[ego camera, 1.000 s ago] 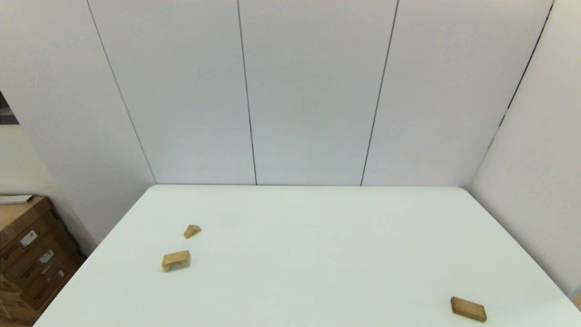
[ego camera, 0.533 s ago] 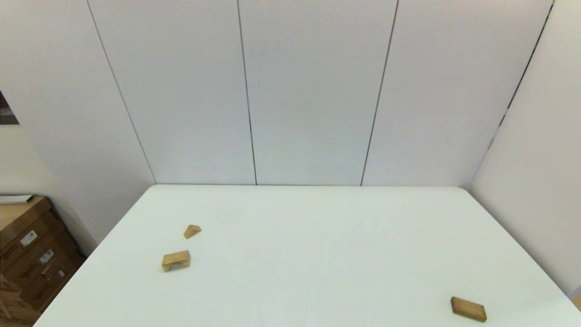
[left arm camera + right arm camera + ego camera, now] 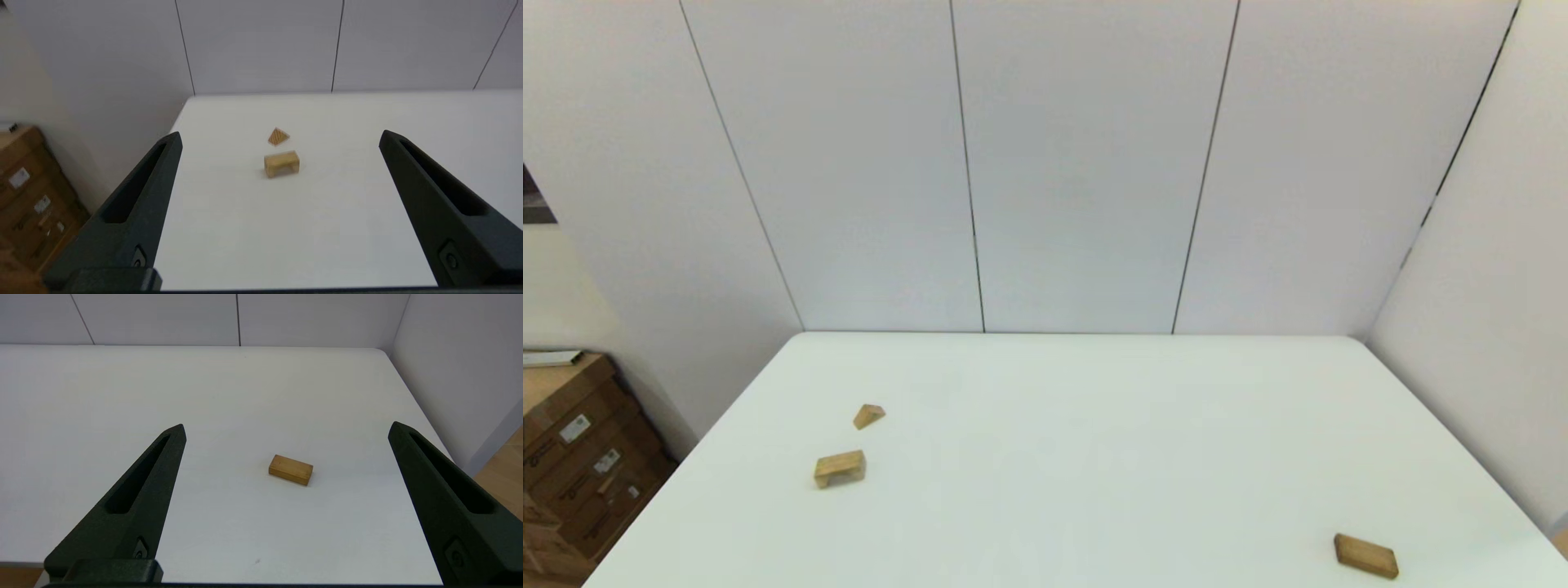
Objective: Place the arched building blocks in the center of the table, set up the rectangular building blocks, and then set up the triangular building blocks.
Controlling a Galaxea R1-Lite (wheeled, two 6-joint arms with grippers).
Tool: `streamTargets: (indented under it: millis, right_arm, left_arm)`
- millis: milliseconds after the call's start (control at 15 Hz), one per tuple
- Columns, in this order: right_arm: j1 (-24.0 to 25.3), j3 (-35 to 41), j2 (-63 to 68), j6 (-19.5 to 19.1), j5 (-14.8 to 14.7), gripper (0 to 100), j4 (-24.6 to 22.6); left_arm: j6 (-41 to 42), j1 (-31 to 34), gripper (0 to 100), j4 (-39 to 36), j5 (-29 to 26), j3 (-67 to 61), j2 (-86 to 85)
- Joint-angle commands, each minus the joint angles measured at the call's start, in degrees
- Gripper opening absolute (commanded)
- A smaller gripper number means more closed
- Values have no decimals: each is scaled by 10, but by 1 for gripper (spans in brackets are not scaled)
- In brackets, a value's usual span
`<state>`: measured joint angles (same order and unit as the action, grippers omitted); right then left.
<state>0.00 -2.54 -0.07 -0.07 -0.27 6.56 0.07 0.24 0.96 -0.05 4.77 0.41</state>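
The arched block rests on its two short legs on the left part of the white table. Just beyond it lies the small triangular block. The flat rectangular block lies at the near right of the table. My left gripper hangs open near the table's front edge, well short of the arched block. My right gripper is open too, short of the rectangular block. Neither arm shows in the head view.
Brown cardboard boxes stand on the floor off the table's left edge. White wall panels close the table's far side and right side. A strip of wooden floor shows past the right edge.
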Motion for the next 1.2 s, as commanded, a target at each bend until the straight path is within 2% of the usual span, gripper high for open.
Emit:
streamTargets:
  millis: [67,200,533,800,933,1200]
  right_arm:
    - [0,0,0,0,1,100,0]
    - [0,0,0,0,0,100,0]
    - [0,0,0,0,1,100,0]
    - [0,0,0,0,1,100,0]
    - [0,0,0,0,1,100,0]
    - [0,0,0,0,1,100,0]
  left_arm:
    - [-5,0,100,33,1,159,155]
    - [-12,4,100,33,1,231,347]
    - [5,-10,100,35,-12,277,664]
    - [194,-17,100,33,-105,293,834]
    - [275,-24,100,33,-117,300,908]
    - [317,-33,100,5,-164,304,957]
